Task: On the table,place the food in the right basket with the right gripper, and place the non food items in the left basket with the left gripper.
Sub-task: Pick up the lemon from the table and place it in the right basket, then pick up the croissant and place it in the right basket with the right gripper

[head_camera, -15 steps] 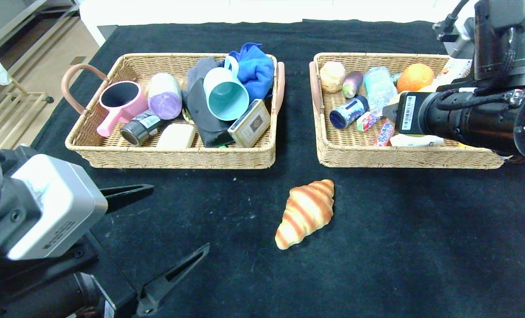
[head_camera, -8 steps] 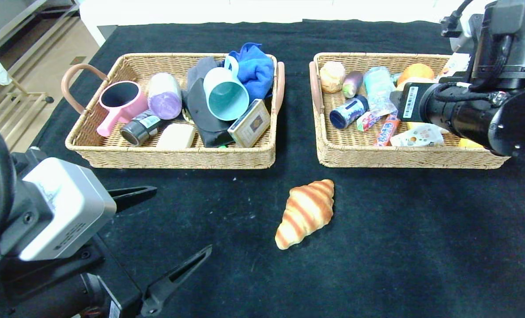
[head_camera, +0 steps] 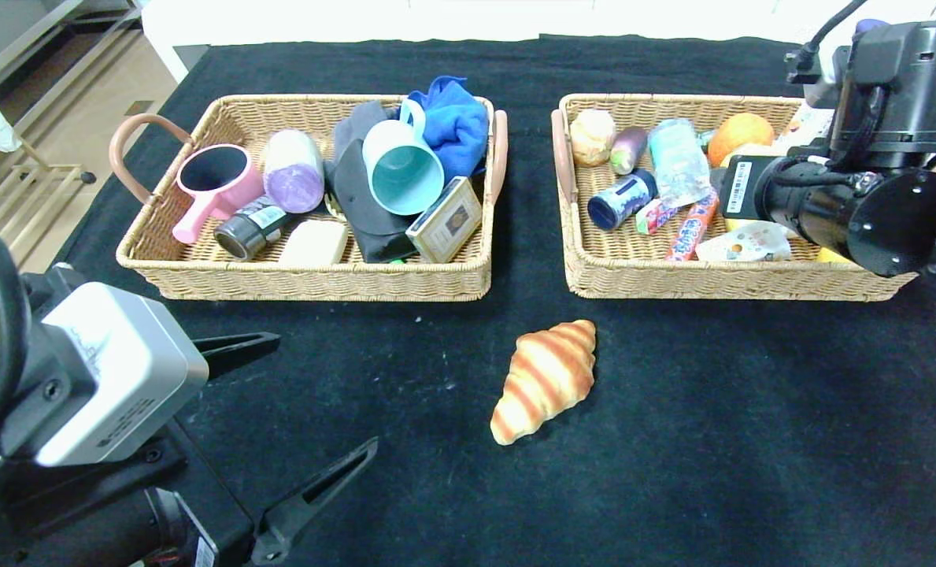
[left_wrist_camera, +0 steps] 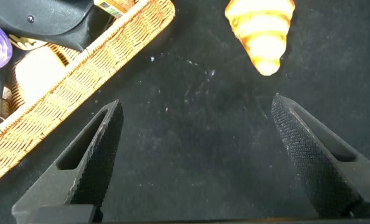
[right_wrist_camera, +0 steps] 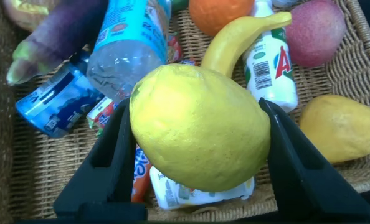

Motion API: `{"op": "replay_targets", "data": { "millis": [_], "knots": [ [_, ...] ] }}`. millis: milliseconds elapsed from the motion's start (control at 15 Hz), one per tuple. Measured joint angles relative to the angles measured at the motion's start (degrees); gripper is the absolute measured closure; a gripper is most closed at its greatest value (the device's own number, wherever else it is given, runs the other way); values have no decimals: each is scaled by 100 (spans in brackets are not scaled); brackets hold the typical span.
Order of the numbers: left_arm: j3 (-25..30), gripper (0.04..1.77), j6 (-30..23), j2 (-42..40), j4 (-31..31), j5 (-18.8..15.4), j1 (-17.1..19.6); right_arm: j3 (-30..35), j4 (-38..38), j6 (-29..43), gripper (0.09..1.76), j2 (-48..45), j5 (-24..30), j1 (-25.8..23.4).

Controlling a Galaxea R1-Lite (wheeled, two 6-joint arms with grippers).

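R gripper (right_wrist_camera: 197,146) hidden in head view, small white carton (right_wrist_camera: 200,190) half-covered

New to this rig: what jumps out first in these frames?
The big yellow lemon clamped in the right gripper, held over the right basket crowded with food. Next, the lone striped croissant on the black table, in front of the gap between the two baskets. The left basket is piled with mugs and cloths, and the left gripper hangs open low over the table near it.
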Motion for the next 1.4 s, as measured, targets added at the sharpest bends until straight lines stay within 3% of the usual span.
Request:
{"op": "replay_targets", "data": {
  "millis": [333, 733, 1400],
  "knots": [
    [6, 9, 7, 6, 2, 0, 0, 9, -333, -210, 61, 27, 9, -37],
    [12, 9, 46, 6, 4, 4, -4, 37, -339, -226, 36, 60, 9, -105],
    [50, 9, 74, 48, -5, 9, -9, 96, -212, -221, 20, -194, -85, 148]
  ]
}}
